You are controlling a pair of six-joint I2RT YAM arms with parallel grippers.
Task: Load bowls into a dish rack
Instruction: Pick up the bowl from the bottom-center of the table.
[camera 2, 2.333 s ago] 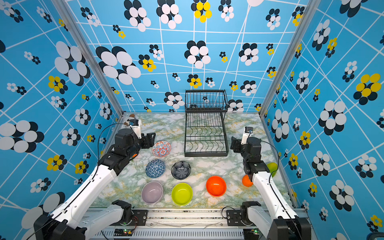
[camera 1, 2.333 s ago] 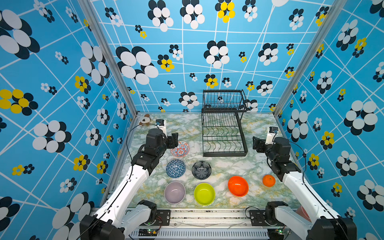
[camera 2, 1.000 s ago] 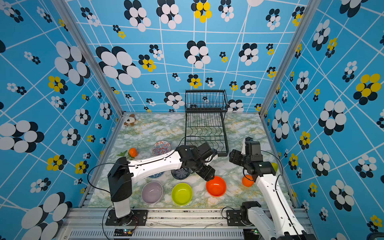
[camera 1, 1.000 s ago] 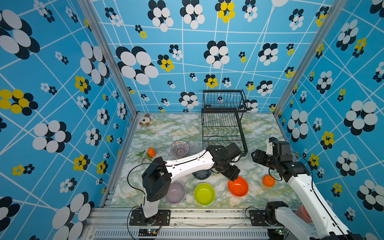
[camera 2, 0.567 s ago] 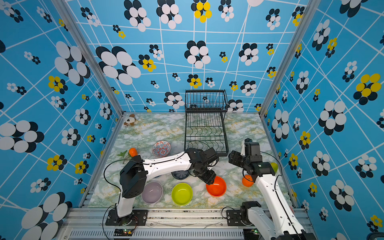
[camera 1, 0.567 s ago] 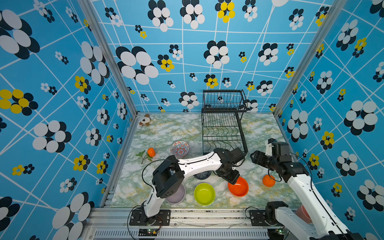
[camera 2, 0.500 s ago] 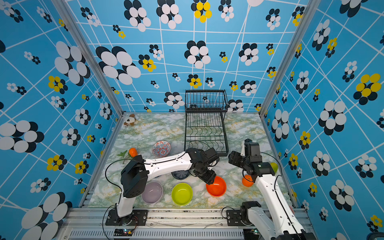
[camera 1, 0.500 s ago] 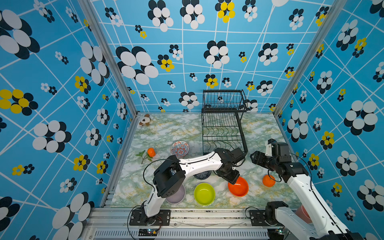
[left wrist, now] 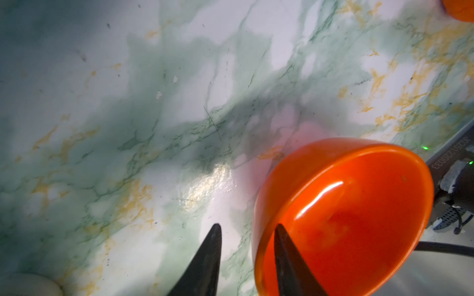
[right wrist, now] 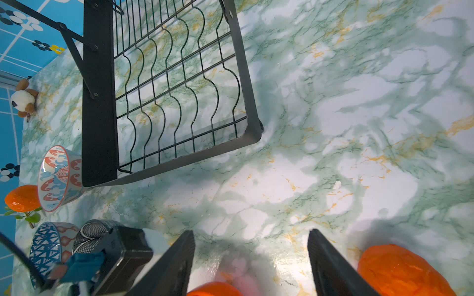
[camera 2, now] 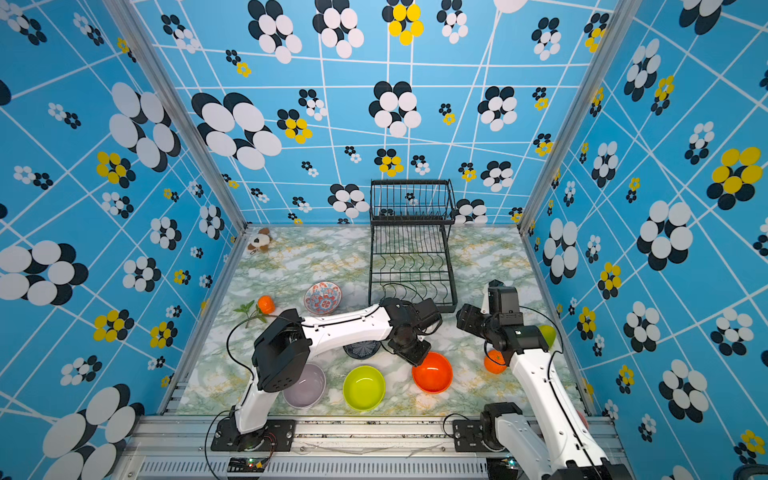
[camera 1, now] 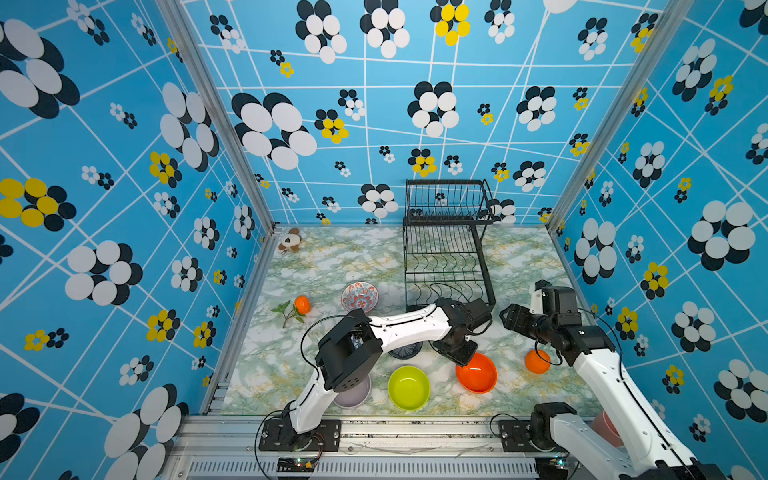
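Observation:
The orange bowl (camera 1: pixel 478 374) (camera 2: pixel 433 372) sits at the front right of the marble table. My left gripper (camera 1: pixel 459 353) (left wrist: pixel 247 225) straddles its far rim, one finger inside and one outside, with a gap still showing, so it is open. Beside it are the lime-green bowl (camera 1: pixel 408 387) and the lilac bowl (camera 2: pixel 305 390), which is partly under my left arm. The black bowl (camera 2: pixel 362 349) peeks out below the forearm. The blue geometric bowl (right wrist: pixel 45 246) and the red-blue floral bowl (camera 1: pixel 360 296) lie left of the dish rack (camera 1: pixel 446 266), which holds nothing. My right gripper (camera 1: pixel 509 320) (right wrist: pixel 250 234) hovers open over bare table.
An orange fruit (camera 1: pixel 537 360) lies under my right forearm. Another orange with leaves (camera 1: pixel 302 304) lies at the left. A plush toy (camera 1: pixel 291 240) sits in the far left corner. A green fruit (camera 2: pixel 547 334) shows behind my right arm. Blue patterned walls close in three sides.
My left arm swung from the back left across the table to the orange bowl. Its jaws have come down over the rim and narrowed. My right arm has hardly moved in the last second.

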